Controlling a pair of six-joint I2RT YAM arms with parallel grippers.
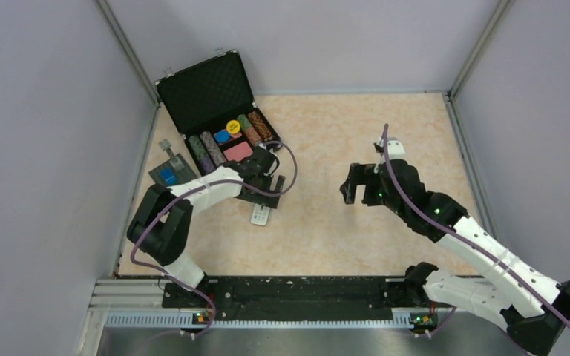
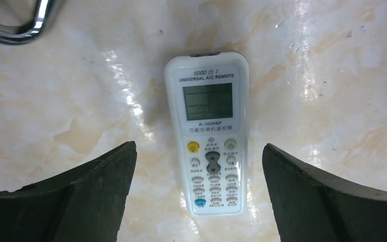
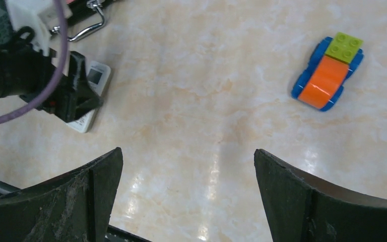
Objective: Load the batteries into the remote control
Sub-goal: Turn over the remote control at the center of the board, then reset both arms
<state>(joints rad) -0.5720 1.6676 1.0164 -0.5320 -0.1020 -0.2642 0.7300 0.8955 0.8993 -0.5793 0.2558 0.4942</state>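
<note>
I see the remote control flat on the bench, buttons up, long axis running straight away from the left gripper, screen end far. That gripper is spread wide, a finger either side. Right gripper gapes too, holding nothing.

Glossy marbled table; white plastic remote control.

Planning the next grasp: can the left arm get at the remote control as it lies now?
Probably yes. The left hand hangs open directly over the remote control, which lies face up on the table with nothing covering it.
</note>
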